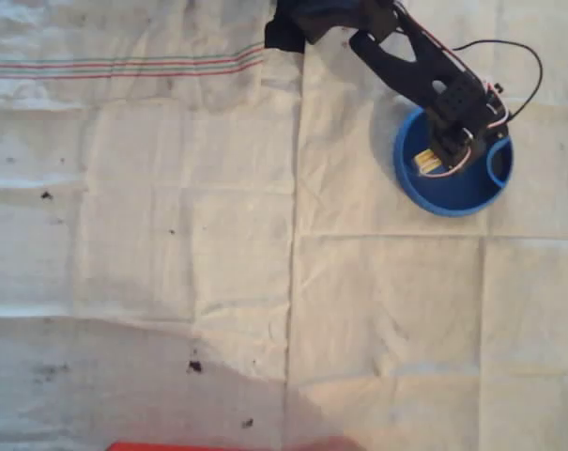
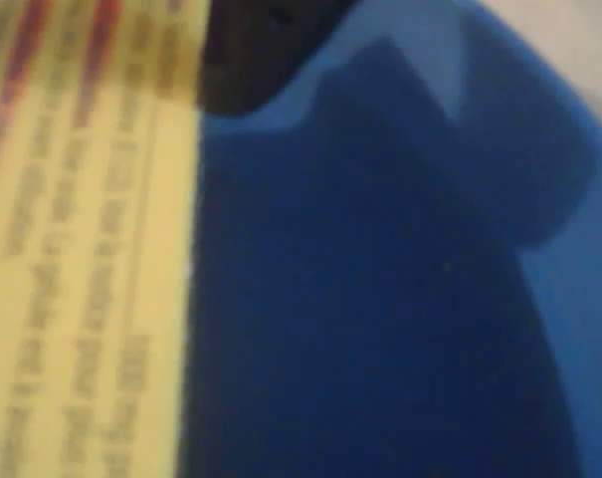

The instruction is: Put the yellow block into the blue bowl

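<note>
- Lying inside the blue bowl [image 1: 471, 193], the yellow block [image 1: 426, 162] showed as a small pale-yellow patch toward the bowl's left inner wall in the overhead view, directly beneath the arm's tip.
- In the wrist view the yellow block [image 2: 82, 259] stood very close to the lens as a blurred yellow face with rows of unreadable print and reddish stripes at its top, with the blue bowl [image 2: 380, 299] curving away to its right.
- The end effector [image 1: 441, 155] hung over the bowl's left half, reaching down inside the rim; I cannot tell whether its jaws were spread or clamped on the block, because the black body hid the fingertips from above and the wrist picture was too blurred.
- The bowl's small curved loop [image 1: 497, 162] sat on the bowl's right side, just right of the end effector.
- The black arm [image 1: 406, 61] ran up and left from the bowl to the top edge, with a thin black cable [image 1: 518, 47] arcing above the bowl.
- The bowl rested on a creased white cloth [image 1: 171, 235] covering the desk; far left of the bowl, faint red and green stripes [image 1: 124, 68] crossed the cloth.
- Well below and left of the bowl, a red edge [image 1: 199, 446] lay at the bottom border.
</note>
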